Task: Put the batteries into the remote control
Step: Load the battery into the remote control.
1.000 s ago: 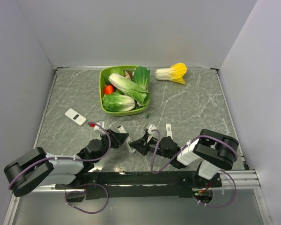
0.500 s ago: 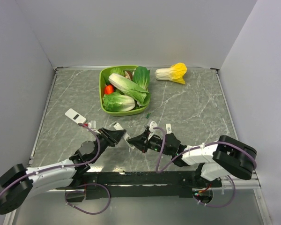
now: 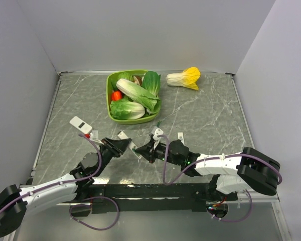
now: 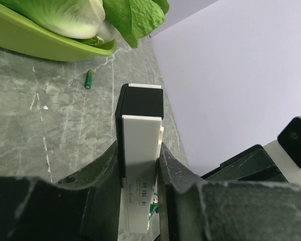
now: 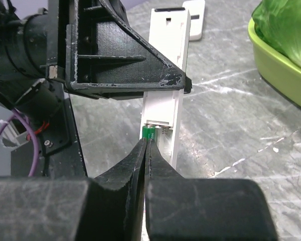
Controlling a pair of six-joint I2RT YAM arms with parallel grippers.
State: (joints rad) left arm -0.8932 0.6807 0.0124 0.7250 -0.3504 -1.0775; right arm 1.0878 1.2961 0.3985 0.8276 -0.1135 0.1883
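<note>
My left gripper point(image 3: 123, 145) is shut on the remote control point(image 4: 139, 150), a white bar with a black end, and holds it above the table. In the right wrist view the remote control point(image 5: 166, 98) shows its open compartment with one green battery point(image 5: 149, 132) in it. My right gripper point(image 5: 146, 143) is shut, its tips touching that battery's near end. In the top view the right gripper point(image 3: 147, 150) meets the remote control point(image 3: 133, 150). The other battery point(image 3: 159, 123) lies loose on the table by the bowl, and it also shows in the left wrist view point(image 4: 89, 79).
A green bowl point(image 3: 110, 80) of leafy vegetables stands at the back centre. A yellow-white cabbage point(image 3: 184, 78) lies to its right. A white rectangular plate point(image 3: 80, 124) lies at the left. A small white tag point(image 3: 180, 136) lies near the right arm.
Both arms have stretched away from their bases. The left gripper carried the remote control up and slightly left; the right gripper moved up too, still shut.
</note>
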